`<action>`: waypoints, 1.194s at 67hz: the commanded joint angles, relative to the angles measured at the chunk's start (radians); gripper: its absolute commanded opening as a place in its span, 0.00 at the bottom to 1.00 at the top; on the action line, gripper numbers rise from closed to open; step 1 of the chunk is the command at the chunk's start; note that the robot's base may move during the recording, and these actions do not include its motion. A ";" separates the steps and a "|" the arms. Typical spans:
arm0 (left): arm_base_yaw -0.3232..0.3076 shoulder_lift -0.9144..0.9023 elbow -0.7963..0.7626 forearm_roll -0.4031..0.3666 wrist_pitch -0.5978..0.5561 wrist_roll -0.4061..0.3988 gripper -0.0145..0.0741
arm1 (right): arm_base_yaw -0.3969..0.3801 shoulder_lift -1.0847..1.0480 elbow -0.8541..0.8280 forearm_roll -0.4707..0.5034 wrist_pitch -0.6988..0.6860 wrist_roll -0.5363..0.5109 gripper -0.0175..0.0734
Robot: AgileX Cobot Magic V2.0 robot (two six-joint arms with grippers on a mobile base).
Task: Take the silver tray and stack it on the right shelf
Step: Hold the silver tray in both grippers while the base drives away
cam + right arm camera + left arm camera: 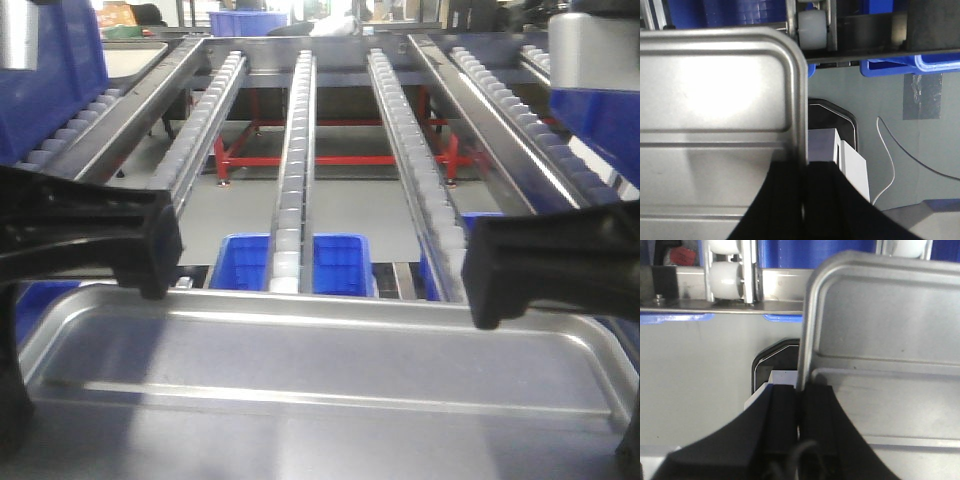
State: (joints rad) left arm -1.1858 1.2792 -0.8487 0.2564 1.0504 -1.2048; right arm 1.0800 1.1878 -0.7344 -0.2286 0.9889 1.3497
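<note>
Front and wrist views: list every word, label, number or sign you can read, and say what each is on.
No text can be read in any view.
The red tag at top left, left wrist view: too blurred to read.
The orange box at far top left, front view: too small to read.
The silver tray: no marking visible.
The grey tape strip, right wrist view: blank.

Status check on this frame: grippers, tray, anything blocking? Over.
Left gripper and right gripper both shut on silver tray rims. Tray level, at right shelf front end. Blue bins below it, not blocking.
</note>
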 commanded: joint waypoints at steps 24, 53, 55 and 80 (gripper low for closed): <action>-0.005 -0.022 -0.025 0.034 0.055 -0.008 0.05 | 0.000 -0.022 -0.023 -0.031 0.078 0.000 0.27; -0.005 -0.022 -0.025 0.034 0.055 -0.008 0.05 | 0.000 -0.022 -0.023 -0.031 0.082 0.000 0.27; -0.005 -0.022 -0.025 0.034 0.055 -0.008 0.05 | 0.000 -0.022 -0.023 -0.031 0.082 0.000 0.27; -0.005 -0.022 -0.025 0.034 0.055 -0.008 0.05 | 0.000 -0.022 -0.023 -0.031 0.129 0.000 0.27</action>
State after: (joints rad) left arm -1.1880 1.2792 -0.8495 0.2490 1.0385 -1.2048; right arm 1.0811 1.1878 -0.7344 -0.2268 1.0200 1.3515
